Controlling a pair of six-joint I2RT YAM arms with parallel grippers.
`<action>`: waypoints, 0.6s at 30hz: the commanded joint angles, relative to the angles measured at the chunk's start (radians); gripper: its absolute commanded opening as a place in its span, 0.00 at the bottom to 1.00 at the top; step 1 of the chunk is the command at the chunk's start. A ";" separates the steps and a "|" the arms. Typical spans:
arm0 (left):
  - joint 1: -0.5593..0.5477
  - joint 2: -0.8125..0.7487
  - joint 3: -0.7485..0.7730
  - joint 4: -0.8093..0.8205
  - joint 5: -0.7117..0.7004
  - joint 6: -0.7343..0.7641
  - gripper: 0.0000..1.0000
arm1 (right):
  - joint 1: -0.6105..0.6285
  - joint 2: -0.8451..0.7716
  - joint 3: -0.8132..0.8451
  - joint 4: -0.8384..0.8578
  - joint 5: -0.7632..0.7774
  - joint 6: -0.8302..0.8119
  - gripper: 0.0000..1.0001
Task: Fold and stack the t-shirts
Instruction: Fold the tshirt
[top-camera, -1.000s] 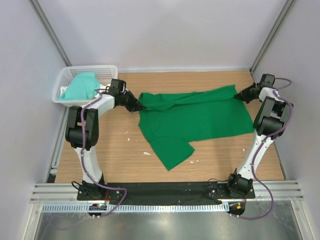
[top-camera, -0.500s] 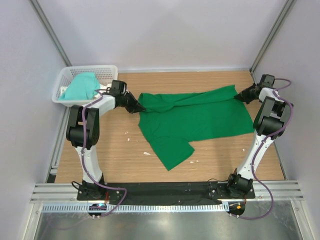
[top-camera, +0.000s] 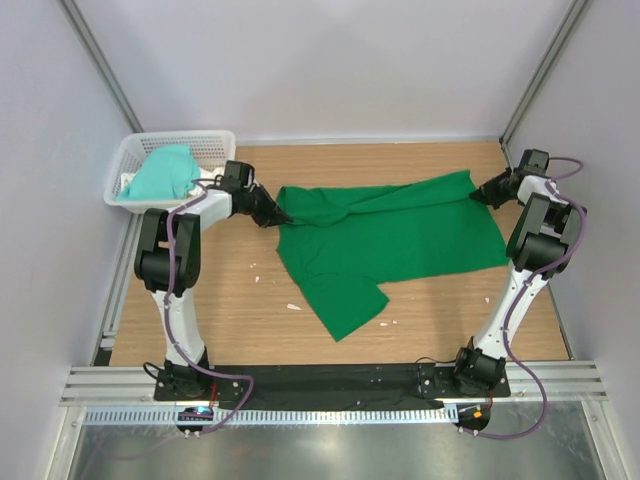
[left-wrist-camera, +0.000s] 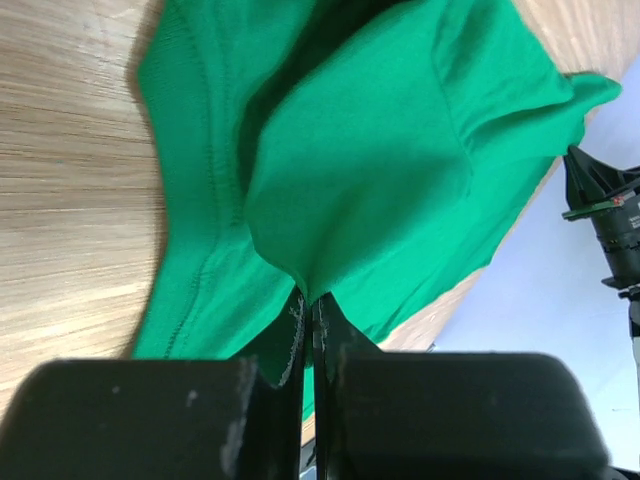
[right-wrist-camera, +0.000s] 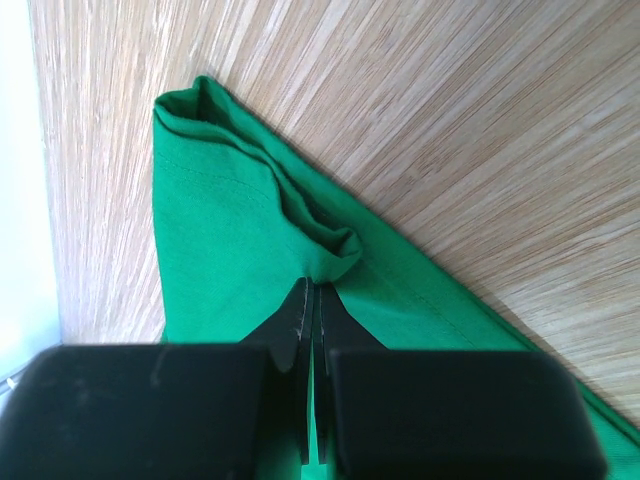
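A deep green t-shirt (top-camera: 390, 240) lies spread across the wooden table, one sleeve pointing toward the near edge. My left gripper (top-camera: 282, 213) is shut on the shirt's far left corner; the left wrist view shows green cloth (left-wrist-camera: 360, 170) bunched at the left gripper (left-wrist-camera: 308, 298) tips. My right gripper (top-camera: 474, 194) is shut on the far right corner, where the right wrist view shows a fold of the shirt (right-wrist-camera: 230, 230) pinched at the right gripper (right-wrist-camera: 312, 285). A paler mint-teal t-shirt (top-camera: 160, 173) lies crumpled in the white basket (top-camera: 185, 139).
The white lattice basket stands at the table's far left corner, close behind the left arm. Grey walls close in the table on three sides. A few small white scraps (top-camera: 294, 306) lie on the wood near the shirt's sleeve.
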 joint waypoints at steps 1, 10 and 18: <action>0.006 0.026 0.014 -0.024 0.013 -0.002 0.00 | -0.005 -0.059 0.013 0.015 0.022 -0.007 0.01; 0.006 0.044 0.022 -0.024 0.010 0.012 0.00 | -0.005 -0.049 0.014 0.015 0.029 -0.010 0.01; 0.006 0.044 0.033 -0.063 0.000 0.052 0.23 | -0.005 -0.042 0.039 -0.032 0.012 -0.025 0.10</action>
